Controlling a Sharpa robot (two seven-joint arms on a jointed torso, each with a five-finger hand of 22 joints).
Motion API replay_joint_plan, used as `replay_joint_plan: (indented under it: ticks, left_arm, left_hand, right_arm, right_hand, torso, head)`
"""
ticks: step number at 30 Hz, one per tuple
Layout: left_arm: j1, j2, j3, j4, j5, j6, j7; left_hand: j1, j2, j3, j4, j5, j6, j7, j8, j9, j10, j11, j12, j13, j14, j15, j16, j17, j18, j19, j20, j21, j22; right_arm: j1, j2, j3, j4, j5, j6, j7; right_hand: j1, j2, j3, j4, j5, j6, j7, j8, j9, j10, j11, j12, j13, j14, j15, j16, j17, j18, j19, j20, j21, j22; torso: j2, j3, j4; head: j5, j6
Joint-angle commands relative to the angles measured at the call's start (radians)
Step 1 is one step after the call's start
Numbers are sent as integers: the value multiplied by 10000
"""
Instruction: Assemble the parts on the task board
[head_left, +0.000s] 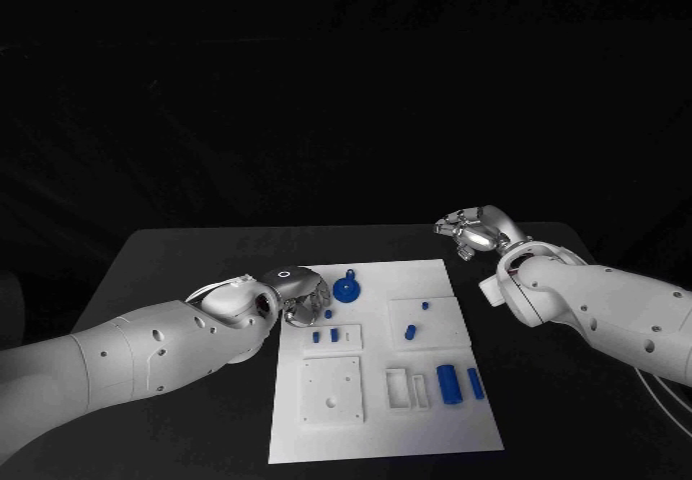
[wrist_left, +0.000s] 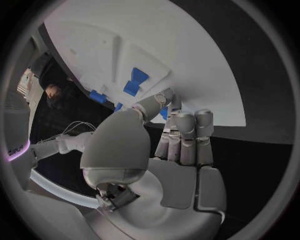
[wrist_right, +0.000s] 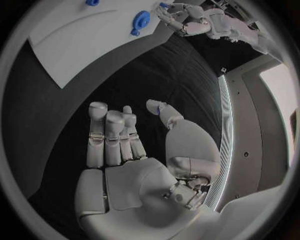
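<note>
A white task board (head_left: 433, 420) lies flat in the middle of a black table (head_left: 173, 250), seen from above. Everything here is placed relative to that board.

The left hand (head_left: 296, 295) sits at the board's left edge, near its far end. In the left wrist view this hand (wrist_left: 169, 145) has its fingers (wrist_left: 186, 135) held side by side, tips reaching the board's edge, and the thumb (wrist_left: 153, 105) stretched toward the small blue parts (wrist_left: 134, 82) just beyond them. Whether thumb and fingers pinch a piece cannot be told; a bit of blue shows right at the fingertips.

Just beside that hand, on the board's far end, lies a round blue part with a stem (head_left: 348, 288), close to the fingers but apart from them as far as can be seen. Two small blue pieces (head_left: 326, 336) lie on the board a little nearer than the hand.

Toward the board's middle lie two more small blue pieces (head_left: 410, 331). Near its right edge, two long blue bars (head_left: 449, 383) sit side by side.

The right hand (head_left: 473, 230) hangs over bare table beyond the board's far right corner, well apart from every part. In the right wrist view this hand (wrist_right: 125, 150) is empty, fingers partly curled, thumb (wrist_right: 164, 112) spread away from them.
</note>
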Motion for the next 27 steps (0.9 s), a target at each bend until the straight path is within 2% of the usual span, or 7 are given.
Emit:
replay_joint_plan:
  ticks: [1,7,13,17,21,22,27]
  left_arm:
    - [3,-4,6,-12,214,-302,-18]
    - [3,-52,12,-55,268,-405,-34]
    - [5,-239,54,-10,992,-599,121]
    - [12,-473,272,110,2562,-701,371]
    - [59,-755,518,272,5445,-737,619]
    - [85,-842,547,349,6055,-756,714]
    - [268,-1204,591,685,9303,-436,1179]
  left_hand:
    - [18,-113,8,12,-21,-93,-4,-56,-20,-101,13,-78,-20,1,78,-38,-14,362,-13,-434,-36,-11]
    - [71,-137,21,27,-17,-163,15,-73,-35,-130,33,-104,-30,-8,98,-48,-21,378,-13,-409,-43,-15]
    - [130,-119,58,51,-9,-126,82,-33,-27,-131,42,-113,-33,-17,108,-61,-31,392,-14,-392,-53,-20]
    - [149,-111,98,107,-2,-45,158,37,-11,-93,50,-99,-25,-57,116,-117,-63,396,-27,-371,-74,-30]
    - [57,-137,115,198,23,35,170,127,4,-110,71,-118,-28,-261,140,-425,-216,350,-189,-314,-233,-93]
    - [20,-143,108,222,22,46,175,146,7,-113,75,-122,-28,-308,145,-514,-260,335,-231,-304,-277,-112]
    - [-335,-171,-9,319,59,55,170,248,24,-194,146,-163,-37,-880,227,-1518,-727,106,-816,-157,-888,-370]
  right_arm:
    - [-13,-8,2,12,-111,228,64]
    - [-22,-8,1,8,-222,388,42]
    - [-52,-50,1,99,-736,1064,162]
    - [-83,-127,1,196,-1714,1876,273]
    - [-106,-235,0,326,-3262,2574,189]
    - [-107,-268,-2,374,-3714,2675,147]
    - [-164,-406,-25,597,-6040,3070,-5]
  right_hand:
    - [56,21,3,-114,1,-21,43,34,-17,-36,-56,20,-19,-3,-20,10,-12,579,-17,-83,-74,170]
    - [248,-17,4,-375,-149,-56,59,19,-21,-110,-37,-15,-62,-63,-2,-22,-23,579,-76,-62,-102,170]
    - [718,-20,145,-1018,-1038,-131,129,-1,-23,-532,30,-778,-660,-602,72,-532,-308,512,-697,185,-490,99]
    - [1507,-70,608,-969,-1900,-106,178,45,2,-1125,115,-2381,-1882,-957,208,-933,-659,458,-1210,433,-788,104]
    - [2309,-187,1070,-1082,-2691,41,321,177,72,-1563,306,-4651,-3705,-928,302,-841,-769,578,-1211,501,-746,194]
    - [2446,-295,1158,-1000,-2980,93,333,236,117,-1272,333,-5320,-4344,-846,414,-783,-817,571,-1107,524,-683,206]
    - [3072,-322,1393,-1076,-3461,250,245,399,243,-724,431,-6765,-5662,-427,433,-508,-909,579,-709,353,-476,202]
  torso:
    - [2,-3,-4]
    - [-3,0,-3]
    - [-4,2,-12]
    - [-18,17,-17]
    - [-23,32,-2]
    - [-28,38,0]
    - [-35,40,7]
  head:
    - [-2,5]
    - [-10,24]
    - [-74,81]
    - [-205,120]
    - [-291,144]
    - [-305,142]
    - [-388,163]
